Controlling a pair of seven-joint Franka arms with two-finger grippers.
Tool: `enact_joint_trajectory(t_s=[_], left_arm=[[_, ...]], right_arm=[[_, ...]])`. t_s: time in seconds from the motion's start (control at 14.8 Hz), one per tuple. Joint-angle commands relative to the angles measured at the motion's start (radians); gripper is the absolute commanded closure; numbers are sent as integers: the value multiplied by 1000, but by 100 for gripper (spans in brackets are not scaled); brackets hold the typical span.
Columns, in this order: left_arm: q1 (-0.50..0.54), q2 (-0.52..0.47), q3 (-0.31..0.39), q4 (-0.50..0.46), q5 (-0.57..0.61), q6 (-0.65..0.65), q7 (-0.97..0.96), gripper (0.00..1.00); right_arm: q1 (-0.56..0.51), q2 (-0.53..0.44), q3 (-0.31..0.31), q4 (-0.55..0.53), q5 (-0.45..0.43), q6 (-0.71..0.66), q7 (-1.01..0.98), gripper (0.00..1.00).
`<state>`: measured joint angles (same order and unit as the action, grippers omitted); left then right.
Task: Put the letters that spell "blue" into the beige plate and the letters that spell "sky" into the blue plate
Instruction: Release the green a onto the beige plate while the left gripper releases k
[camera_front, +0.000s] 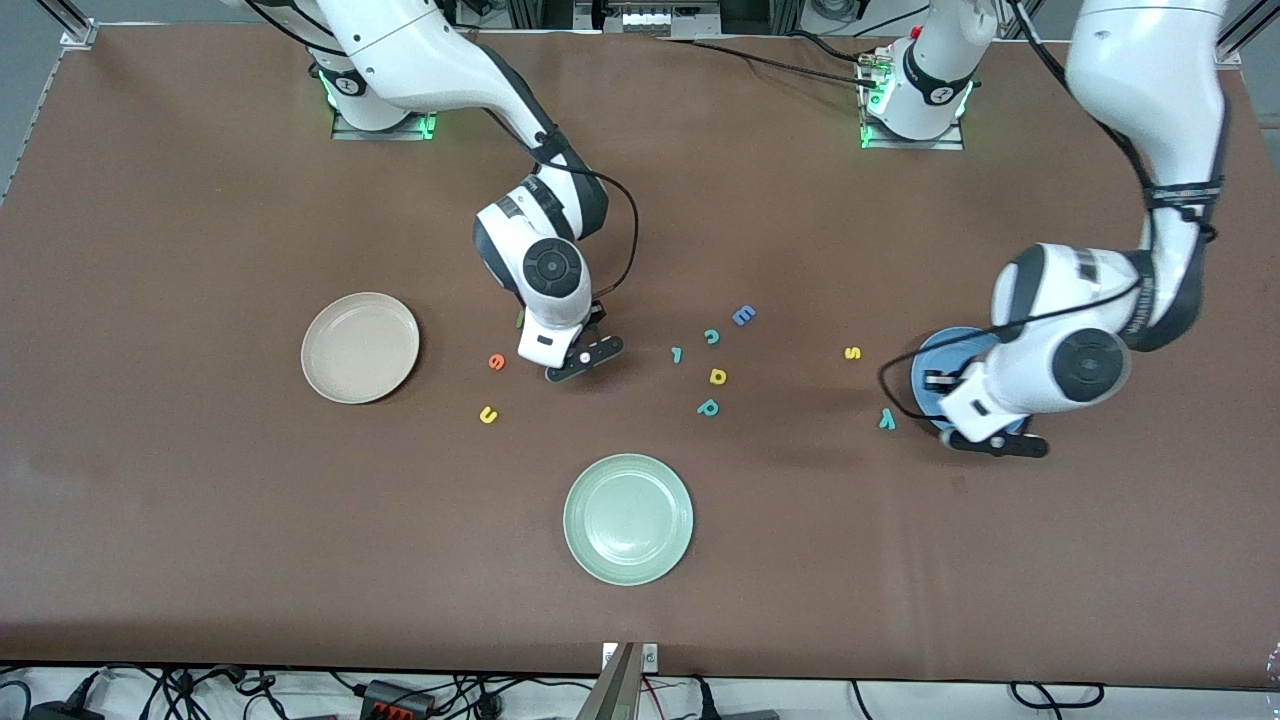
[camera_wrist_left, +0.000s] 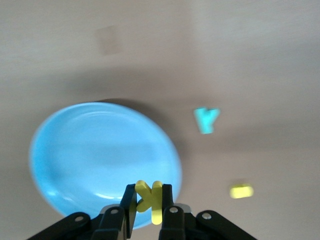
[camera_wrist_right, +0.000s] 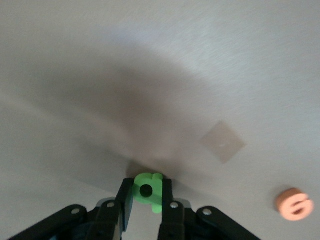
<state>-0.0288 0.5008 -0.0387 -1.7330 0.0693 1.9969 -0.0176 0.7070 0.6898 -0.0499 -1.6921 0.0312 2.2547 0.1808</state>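
Brown table (camera_front: 200, 520) spread under both arms. Three plates on it: beige plate (camera_front: 360, 347) toward the right arm's end, empty; pale green plate (camera_front: 628, 518) nearest the front camera; blue plate (camera_front: 935, 365) toward the left arm's end, mostly hidden under the left arm's wrist.

Left gripper (camera_wrist_left: 148, 210) hanging over the blue plate's rim, fingers pressed in on the yellow k (camera_wrist_left: 149, 199), held upright between the pads.

Right gripper (camera_wrist_right: 148, 202) low over bare table between the beige plate and the scattered letters, fingers drawn in against the green b (camera_wrist_right: 148, 190), pinching it.

Loose letters on the table: orange e (camera_front: 496, 362) and yellow u (camera_front: 488, 415) near the right gripper; yellow s (camera_front: 852, 353) and teal y (camera_front: 886, 420) just beside the blue plate. Mid-table cluster: blue m (camera_front: 743, 315), teal c (camera_front: 712, 337), a small teal straight piece (camera_front: 677, 354), yellow d-like letter (camera_front: 717, 377), teal p (camera_front: 708, 407).
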Motion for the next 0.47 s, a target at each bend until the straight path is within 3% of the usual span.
enact_joint_trajectory(t_s=[0.0,0.2,0.27,0.34,0.4], left_arm=[[62,45,-12,-40,24,63,48,97],[63,44,-12,-112,23,166,48,92],[64,44,-12,-112,23,166,48,79],[64,44,-12,-112,23,166,48,50],[64,45,-13,-112,23,166,48,1]], right_arm=[[-70,-88,-19,0,-2,-91,23,91],[-191,-153,-30,-11,-10,-208,8,91],[-231,-165,-43,-23,-11,-245,-13,91],[-263,-186,-50,-52,-11,-265,-39,91],[-305,-206,-62,-88,-11,-268,-55,91]])
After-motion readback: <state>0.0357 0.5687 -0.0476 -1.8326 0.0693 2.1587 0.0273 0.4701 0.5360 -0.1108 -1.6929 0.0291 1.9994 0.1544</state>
